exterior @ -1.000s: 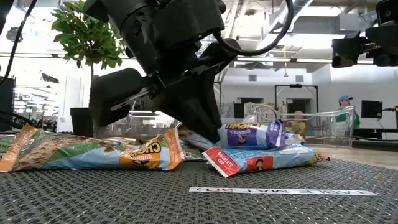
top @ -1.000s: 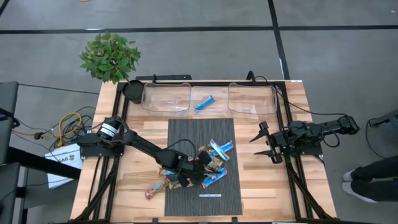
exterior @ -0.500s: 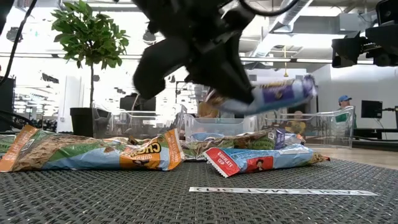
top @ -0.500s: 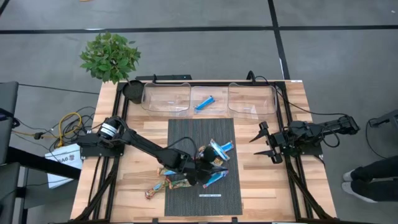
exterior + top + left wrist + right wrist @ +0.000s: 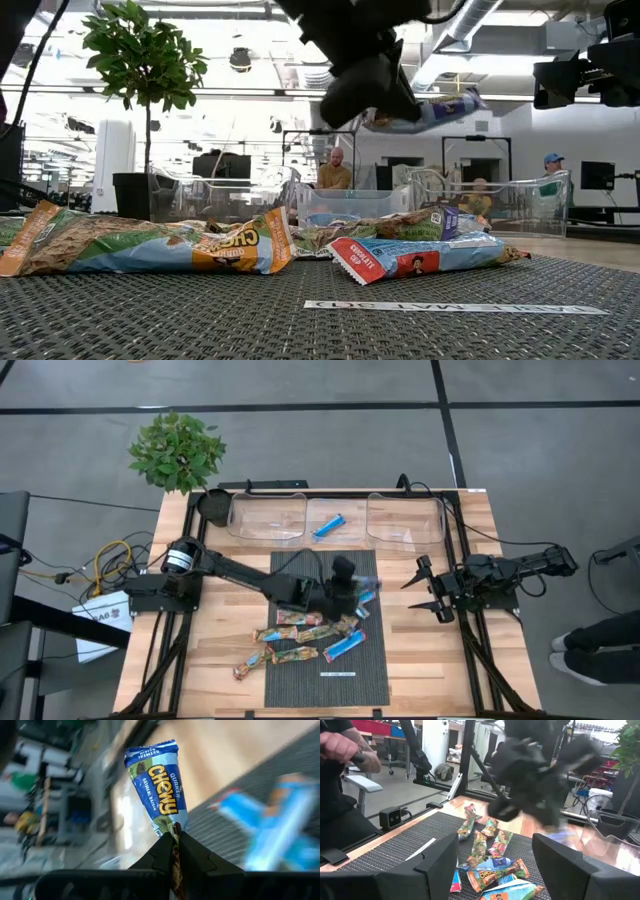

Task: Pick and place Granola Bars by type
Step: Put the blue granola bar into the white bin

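Several foil-wrapped granola bars (image 5: 305, 635) lie in a loose pile on the dark mat, some tan with blue ends, one blue-and-red (image 5: 420, 258). One bright blue bar (image 5: 327, 526) lies in the middle clear bin. My left gripper (image 5: 347, 578) hangs above the mat's middle, shut on a blue Chewy bar (image 5: 156, 782). In the low view that bar (image 5: 430, 108) is well above the pile. My right gripper (image 5: 424, 588) waits open over the wood right of the mat. My left gripper pinches the blue Chewy bar by one crimped end (image 5: 170, 826) between its two fingertips. The bar is lifted clear of the pile. It sticks out beyond the fingers, roughly level in the low view (image 5: 455, 102).
Three clear bins (image 5: 268, 518) (image 5: 404, 520) stand in a row at the table's far edge, with a black plant pot at their left. A thin white strip (image 5: 338, 673) lies near the mat's front edge. The potted plant (image 5: 177, 450) stands on the table's far left corner. People show in the room behind.
My left gripper has risen from the pile with the blue Chewy bar and moved toward the table's far edge, over the mat's middle. The bar has come up clear of the other bars, which stay on the mat. My right arm has kept still.
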